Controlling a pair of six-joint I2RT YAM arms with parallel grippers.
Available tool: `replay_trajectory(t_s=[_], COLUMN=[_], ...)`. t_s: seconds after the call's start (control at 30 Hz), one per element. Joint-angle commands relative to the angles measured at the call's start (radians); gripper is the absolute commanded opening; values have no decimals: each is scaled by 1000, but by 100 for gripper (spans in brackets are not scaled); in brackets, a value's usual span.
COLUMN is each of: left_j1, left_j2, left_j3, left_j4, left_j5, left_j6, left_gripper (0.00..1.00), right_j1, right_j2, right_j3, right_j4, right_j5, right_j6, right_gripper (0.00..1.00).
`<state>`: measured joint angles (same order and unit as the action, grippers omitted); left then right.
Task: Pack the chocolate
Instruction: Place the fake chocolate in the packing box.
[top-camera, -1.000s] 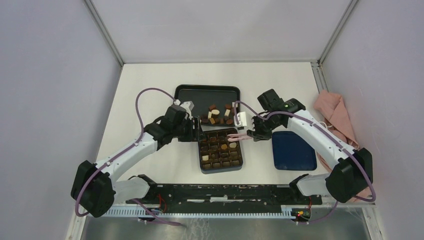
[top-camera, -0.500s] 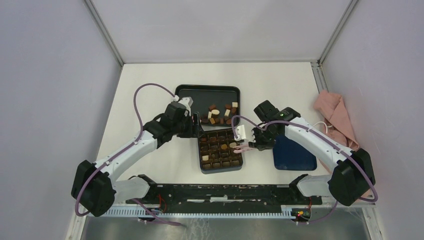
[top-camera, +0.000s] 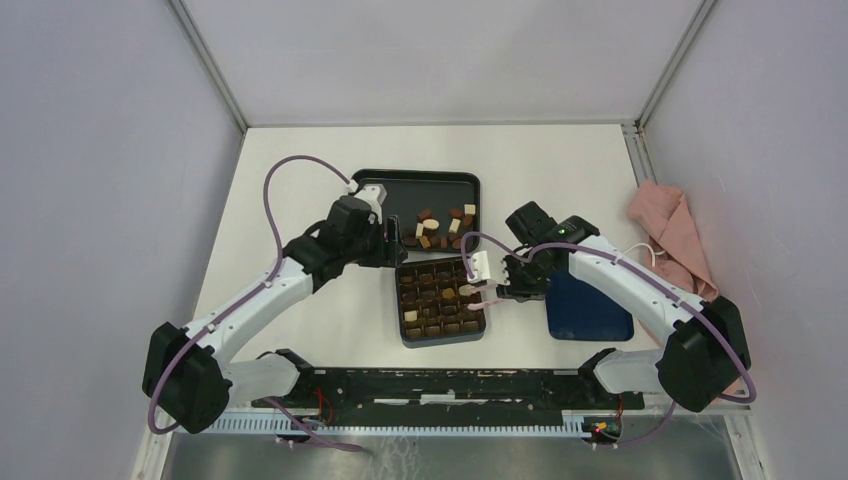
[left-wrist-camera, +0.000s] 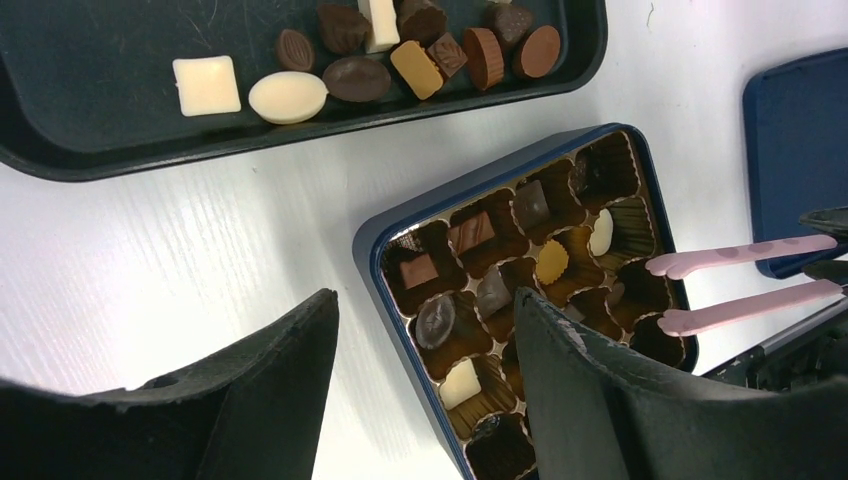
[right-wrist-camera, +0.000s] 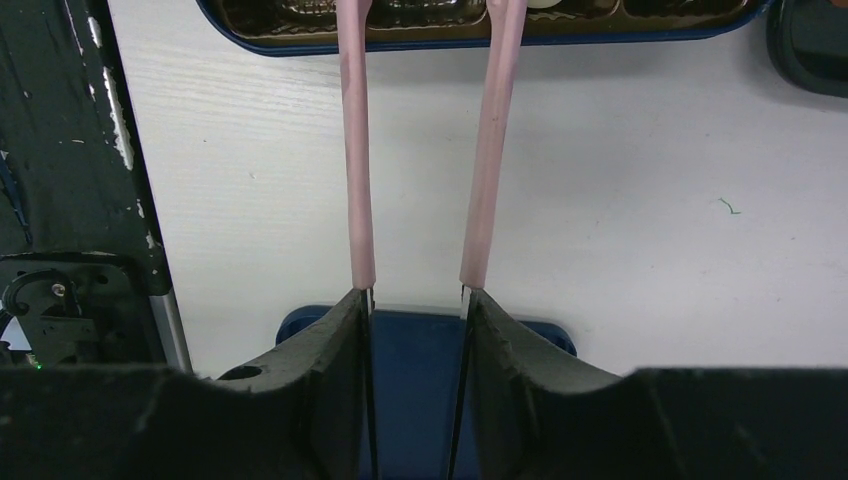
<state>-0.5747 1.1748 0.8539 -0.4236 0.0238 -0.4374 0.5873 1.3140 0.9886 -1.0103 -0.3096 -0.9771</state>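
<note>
The left gripper (left-wrist-camera: 425, 300) is hovering with its jaws spread wide, and its dark fingers (left-wrist-camera: 270, 390) are gripping nothing and touching nothing. One is hanging over bare table (top-camera: 300, 170) and the other over the far-left part of the box (left-wrist-camera: 372, 250). The right gripper (right-wrist-camera: 415, 300) is clamping the pink tweezers (right-wrist-camera: 355, 150), with a finger (right-wrist-camera: 320, 380) pressing on the outside of each arm. The two arms are running apart from each other, side by side, out over the box's right edge. In the left wrist view the two tips are sitting apart above the right-hand compartments. Most of the chocolate (left-wrist-camera: 288, 97) is lying loose in the black tray (left-wrist-camera: 200, 160) at the table's far middle, bunched toward the tray's near-right corner in cream, mid brown and dark brown. More pieces are sitting in the box's gold-lined compartments, just on the near side of the tray. A blue lid (top-camera: 590, 300) is lying flat right of the box, under the right arm. A pink cloth (top-camera: 668, 235) is bunching at the table's right edge.
</note>
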Motion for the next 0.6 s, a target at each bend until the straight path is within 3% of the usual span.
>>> replay_trajectory(t_s=[0.0,0.13,0.33,0.57], left_j1=[-2,-2,9,15], left_j2=[-6,-7,11,18], left_j3=[44,73,146,191], left_j4=[5,-5,-31,-54], left_j5=[-21,-56,-120,-291], left_j6=[60,96,202,333], left_gripper=[71,71,74,78], right_j1=[4,2,-48,-83], right_j2=[-19,-19,36,227], right_j3=[18,63,199,377], right_j4=[7,2,31,122], right_j5=[-19,-56,-71,50], right_j6=[-5,5,27,42], right_gripper=[42,36,36,37])
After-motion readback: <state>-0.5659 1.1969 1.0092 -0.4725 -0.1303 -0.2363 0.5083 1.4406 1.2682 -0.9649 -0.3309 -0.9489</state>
